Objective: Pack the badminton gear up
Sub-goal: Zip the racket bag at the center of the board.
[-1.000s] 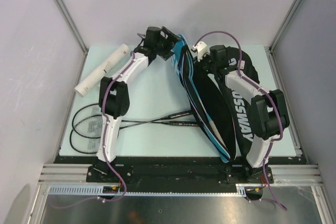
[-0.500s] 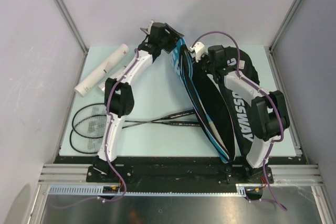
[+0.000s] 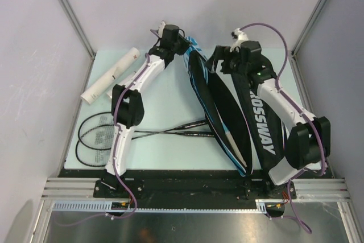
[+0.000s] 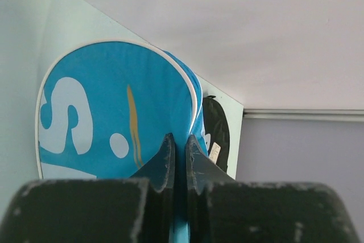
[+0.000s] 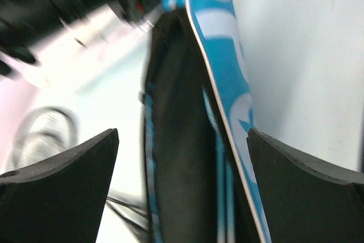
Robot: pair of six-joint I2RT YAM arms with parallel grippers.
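1. Bags [image 3: 227,103]: two. One is soft fabric in a long leaf shape, black inside, with blue outer panels piped in white. It lies open on the table [image 3: 165,95] from 12 o'clock down to 5 o'clock. The other, at its right, is black and carries white lettering.
2. Left gripper [image 4: 179,155]: black fingers pressed almost together, pinching a thin blue edge of the bag's rounded flap at the table's 12 o'clock.
3. Right gripper [image 5: 182,135]: two blunt black fingers spread wide, holding nothing. The bag's dark mouth shows between them; whether they touch it cannot be told.
4. Rackets [image 3: 94,135]: two. Thin dark hoops with fine strings overlap at 8 o'clock. Their slim straight shafts run toward 3 o'clock and reach the bag's near edge.
5. Handle [image 3: 229,136]: one pale, slender grip visible inside the bag's open mouth.
6. Tubes [image 3: 111,75]: smooth white cylinders at 10 o'clock, lying aslant. One long tube is clear, with a second piece just beside it; the count is uncertain.
7. Table: flat, pale green, matte.
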